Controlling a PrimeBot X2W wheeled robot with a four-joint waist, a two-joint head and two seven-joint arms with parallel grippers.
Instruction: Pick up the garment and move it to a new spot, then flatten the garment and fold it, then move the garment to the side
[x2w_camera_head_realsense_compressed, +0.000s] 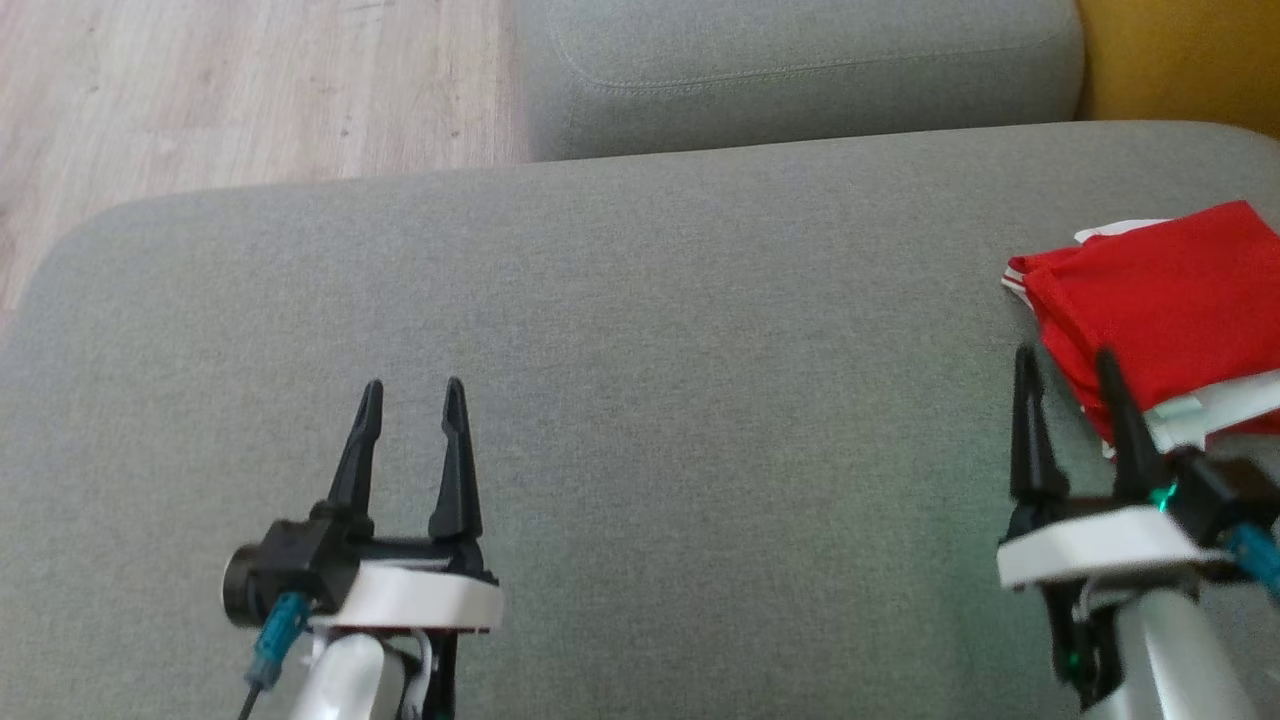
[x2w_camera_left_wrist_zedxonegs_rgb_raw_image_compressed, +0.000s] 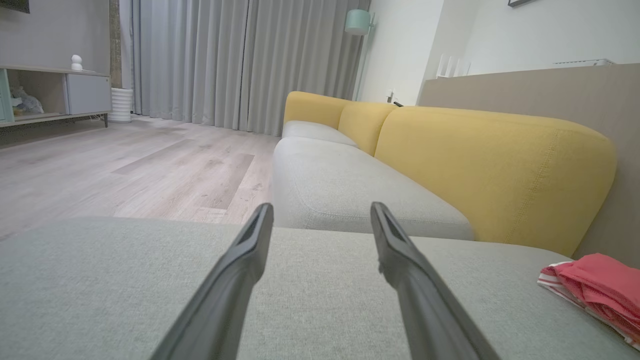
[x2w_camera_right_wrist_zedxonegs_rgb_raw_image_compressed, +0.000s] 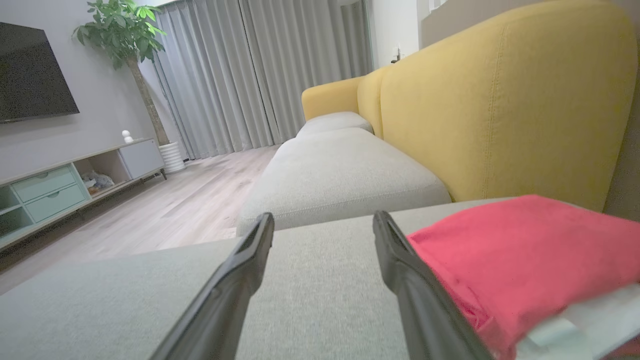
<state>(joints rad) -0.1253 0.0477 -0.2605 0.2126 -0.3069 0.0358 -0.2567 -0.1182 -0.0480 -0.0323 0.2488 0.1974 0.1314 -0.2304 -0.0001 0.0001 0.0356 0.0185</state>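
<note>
1. I saw the left end effector (x2w_camera_head_realsense_compressed: 413, 388) at the lower left of the head view, over the grey seat cushion (x2w_camera_head_realsense_compressed: 640, 400). Its two fingers stood apart, released, with only bare cushion between them.
2. I saw the right end effector (x2w_camera_head_realsense_compressed: 1064, 355) at the lower right of the same view. Its fingers also stood apart, released, and gripped nothing.
3. The garment (x2w_camera_head_realsense_compressed: 1170, 310), red with white trim, lay folded on the right end of that cushion, near the back edge. White layers showed at its near edge and at its far-left corner.
4. In the head view, the right finger (x2w_camera_head_realsense_compressed: 1127, 420) of the right end effector overlapped the garment's near-left corner. The other finger lay over bare cushion. I could not tell whether the right finger touched the cloth.
5. In the right wrist view, the garment sat just beside that finger, on its outer side. Bare cushion showed between the two fingers.
6. In the left wrist view, the garment lay at the lower right corner, well apart from the left end effector.
7. A second cushion (x2w_camera_head_realsense_compressed: 800, 70) lay beyond the first. A yellow backrest (x2w_camera_head_realsense_compressed: 1180, 60) ran along the right, and a wooden floor (x2w_camera_head_realsense_compressed: 250, 90) lay to the left.
8. The wrist views showed grey curtains (x2w_camera_left_wrist_zedxonegs_rgb_raw_image_compressed: 225, 60), a low cabinet (x2w_camera_right_wrist_zedxonegs_rgb_raw_image_compressed: 75, 175), a plant (x2w_camera_right_wrist_zedxonegs_rgb_raw_image_compressed: 125, 30) and a TV (x2w_camera_right_wrist_zedxonegs_rgb_raw_image_compressed: 35, 75).
</note>
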